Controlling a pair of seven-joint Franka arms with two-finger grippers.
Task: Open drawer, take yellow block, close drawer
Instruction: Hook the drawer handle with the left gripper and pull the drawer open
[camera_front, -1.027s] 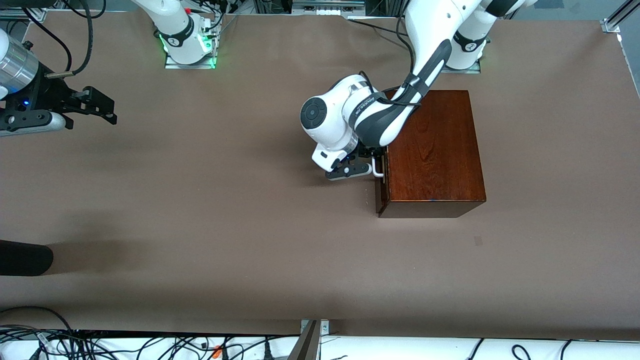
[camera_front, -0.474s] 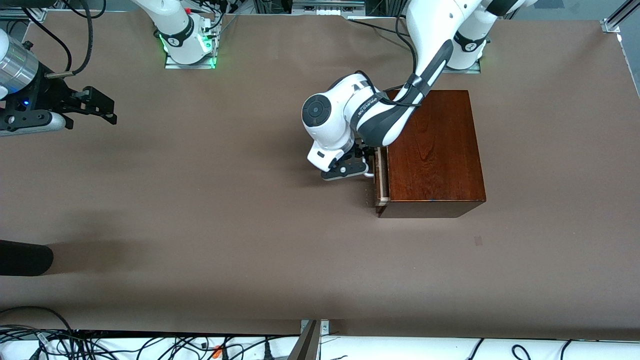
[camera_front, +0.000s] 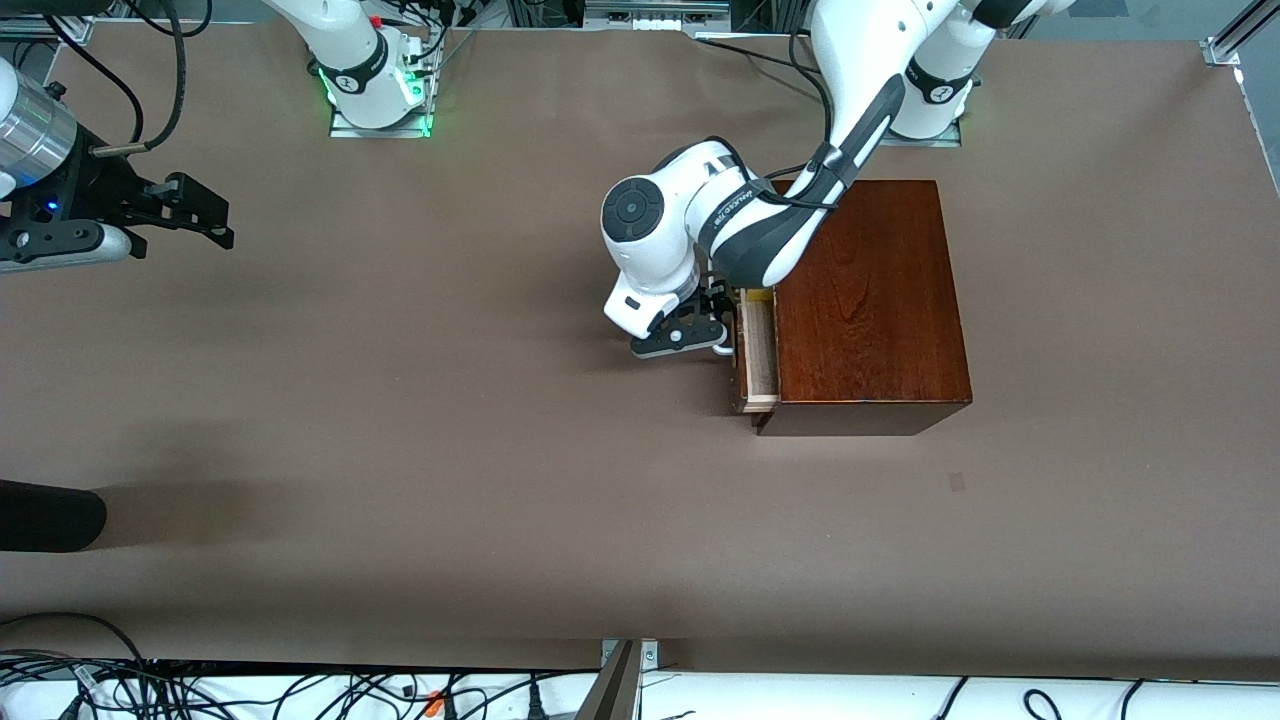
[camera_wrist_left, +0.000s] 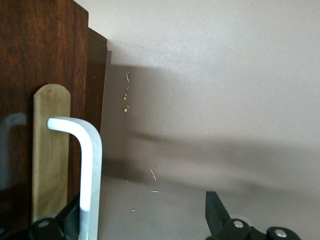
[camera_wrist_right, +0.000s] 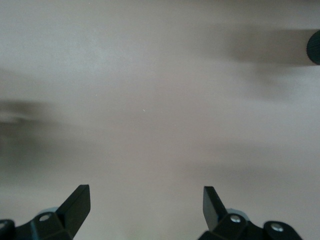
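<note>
The dark wooden box (camera_front: 870, 300) stands toward the left arm's end of the table. Its drawer (camera_front: 760, 355) is pulled partly out and shows a strip of pale interior. A sliver of the yellow block (camera_front: 757, 294) shows in the drawer, at the edge of the arm above it. My left gripper (camera_front: 703, 335) is open at the white handle (camera_front: 727, 349). In the left wrist view the handle (camera_wrist_left: 91, 165) lies against one finger (camera_wrist_left: 70, 217), with the gripper (camera_wrist_left: 142, 212) spread wide. My right gripper (camera_front: 215, 215) is open and empty, and waits over the table's right-arm end (camera_wrist_right: 145, 200).
A dark rounded object (camera_front: 50, 515) pokes in at the table's edge at the right arm's end, nearer the camera. Bare brown tabletop (camera_front: 450, 400) lies between the box and the right gripper. Cables run along the front edge.
The drawer has slid out of the box toward the right arm's end. My left gripper moved that way with the handle. The right arm has not moved.
</note>
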